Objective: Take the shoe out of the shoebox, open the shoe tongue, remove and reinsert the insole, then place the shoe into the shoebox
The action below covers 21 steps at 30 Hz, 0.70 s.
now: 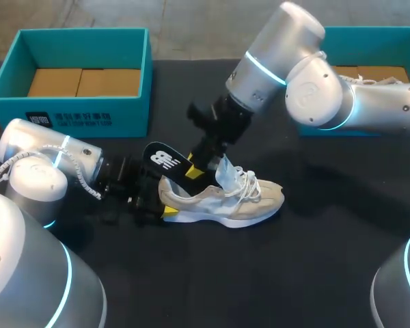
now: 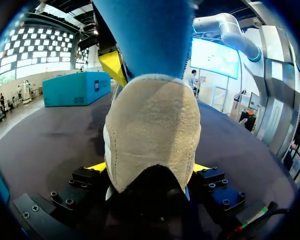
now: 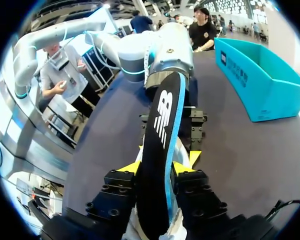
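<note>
A beige shoe (image 1: 232,199) with white laces lies on its sole on the black table, toe pointing right. My left gripper (image 1: 165,208) is shut on its heel; the heel (image 2: 152,130) fills the gap between the yellow tips. The black insole (image 1: 160,158) with a blue underside (image 2: 145,35) sticks up and back out of the shoe's opening. My right gripper (image 1: 193,166) is shut on the insole just above the opening. In the right wrist view the insole (image 3: 162,145) runs between that gripper's (image 3: 157,167) yellow tips towards my left arm (image 3: 157,50).
A teal shoebox (image 1: 75,116) stands at the back left with cardboard inside. A second teal box (image 1: 376,41) stands at the back right, partly behind my right arm. The black table (image 1: 314,260) stretches out in front of the shoe.
</note>
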{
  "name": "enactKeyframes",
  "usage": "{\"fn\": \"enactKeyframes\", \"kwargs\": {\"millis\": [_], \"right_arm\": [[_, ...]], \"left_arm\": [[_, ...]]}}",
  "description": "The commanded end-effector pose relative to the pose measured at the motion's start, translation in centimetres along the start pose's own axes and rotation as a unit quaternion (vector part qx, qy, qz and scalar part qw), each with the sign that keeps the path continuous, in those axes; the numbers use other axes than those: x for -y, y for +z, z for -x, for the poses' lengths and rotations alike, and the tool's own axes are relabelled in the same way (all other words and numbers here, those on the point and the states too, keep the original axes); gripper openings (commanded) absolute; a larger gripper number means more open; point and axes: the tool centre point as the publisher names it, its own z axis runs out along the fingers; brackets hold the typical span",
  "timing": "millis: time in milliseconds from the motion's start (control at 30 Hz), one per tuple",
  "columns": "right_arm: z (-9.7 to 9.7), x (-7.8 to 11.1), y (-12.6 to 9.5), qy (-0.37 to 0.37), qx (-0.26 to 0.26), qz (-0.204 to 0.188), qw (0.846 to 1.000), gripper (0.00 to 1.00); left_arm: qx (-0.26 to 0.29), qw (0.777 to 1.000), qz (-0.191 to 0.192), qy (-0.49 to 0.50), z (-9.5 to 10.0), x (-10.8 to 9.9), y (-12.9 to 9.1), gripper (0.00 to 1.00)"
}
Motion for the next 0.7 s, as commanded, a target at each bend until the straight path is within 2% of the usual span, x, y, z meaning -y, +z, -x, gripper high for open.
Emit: {"fn": "enactKeyframes", "kwargs": {"millis": [33, 100, 467, 700], "right_arm": [[0.4, -0.1, 0.3, 0.001, -0.002, -0.001, 1.0, 0.17], [0.4, -0.1, 0.3, 0.003, -0.002, 0.0, 1.0, 0.0], [0.0, -1.8, -0.7, 0.009, 0.009, 0.032, 0.999, 0.0], [-0.1, -3.9, -2.9, 0.032, 0.044, 0.057, 0.997, 0.0]], "left_arm": [[0.0, 1.0, 0.001, 0.0, 0.0, -0.2, 0.0, 0.0], [0.0, 1.0, 0.001, 0.0, 0.0, -0.2, 0.0, 0.0], [0.0, 1.0, 0.001, 0.0, 0.0, -0.2, 0.0, 0.0], [0.0, 1.0, 0.001, 0.0, 0.0, -0.2, 0.0, 0.0]]}}
